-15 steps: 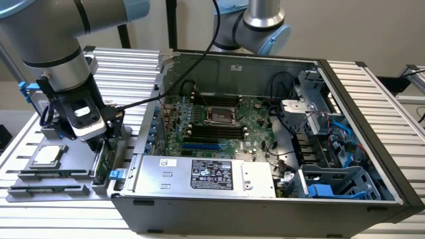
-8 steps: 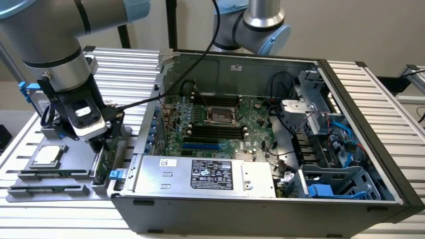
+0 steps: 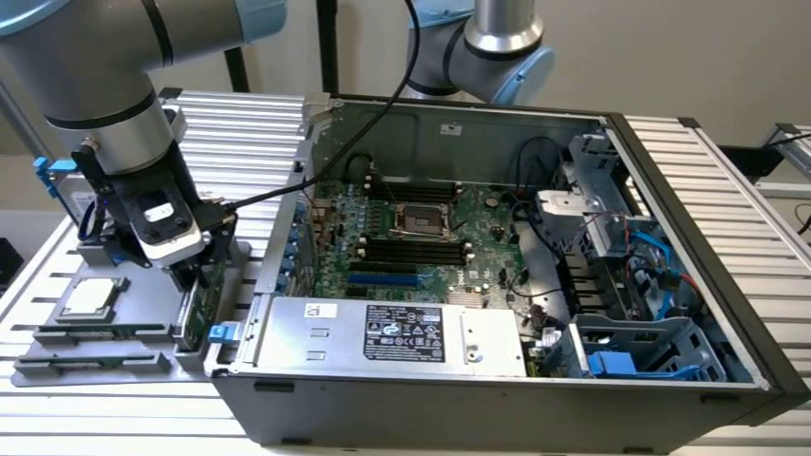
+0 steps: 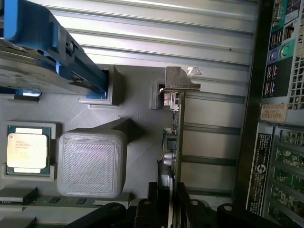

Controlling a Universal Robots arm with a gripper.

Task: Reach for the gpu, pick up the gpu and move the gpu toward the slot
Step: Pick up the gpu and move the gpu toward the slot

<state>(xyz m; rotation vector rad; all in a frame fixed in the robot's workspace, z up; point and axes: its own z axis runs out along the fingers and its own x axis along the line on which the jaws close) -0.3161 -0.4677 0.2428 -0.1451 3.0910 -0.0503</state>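
The gpu [image 3: 197,306] stands on edge in a grey fixture [image 3: 76,356] on the exterior view's left, just outside the open computer case. In the wrist view the gpu [image 4: 175,123] is a thin green card seen edge-on, with its silver bracket [image 4: 181,79] at the far end. My gripper [image 3: 190,278] is lowered over the card. Its dark fingers [image 4: 153,194] sit tight against both sides of the card's near end, so the gripper [image 4: 168,192] is shut on it. The card still rests in the fixture. A blue slot [image 3: 384,281] lies on the motherboard inside the case.
A square silver cpu chip [image 4: 27,149] lies in the fixture beside a grey block [image 4: 92,161]. A hard drive in a blue frame [image 4: 42,52] sits further along. The case wall [image 3: 273,285] rises close beside the gpu. A silver power supply [image 3: 393,332] fills the case's front.
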